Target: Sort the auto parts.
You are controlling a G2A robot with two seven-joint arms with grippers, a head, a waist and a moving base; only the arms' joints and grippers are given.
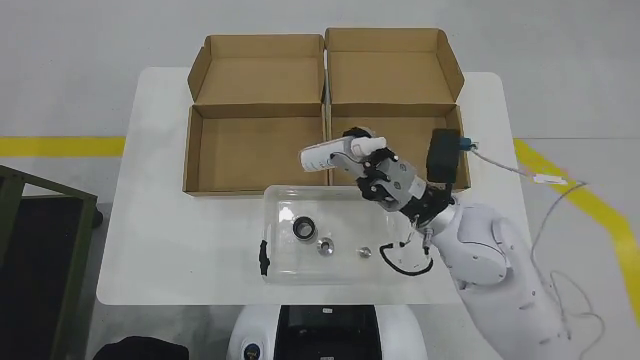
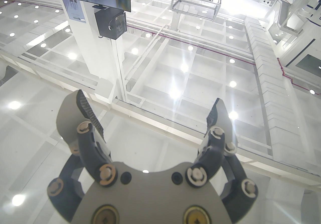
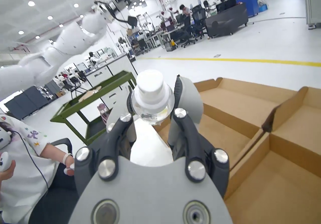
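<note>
1. White-capped part [image 3: 150,84] [image 1: 318,157]: a clear round body with a white cap. It is held off the desk at the centre of the top view, above the seam where the two cardboard boxes meet and near their lower walls.
2. Right pincer [image 3: 154,99] [image 1: 358,153]: clamped on the white-capped part, with one finger on each side of the clear body.
3. Clear bin [image 1: 290,260]: stands on the desk just below the boxes, at lower centre of the top view. Inside lie a black ring [image 1: 305,228], a small metal piece [image 1: 325,247] and a second metal piece [image 1: 365,252]; over the bin's right end hangs a black wire loop [image 1: 405,260] on the right arm. A black clip [image 1: 263,258] sits at its left rim.
4. Left cardboard box [image 1: 250,155] and right cardboard box [image 1: 390,78]: side by side and touching, with lids folded back toward the top of the frame.
5. Left pincer [image 2: 150,99]: fingers spread wide apart, pointed up at the ceiling.
6. Desk [image 1: 160,210]: white, carrying the boxes and the bin.
</note>
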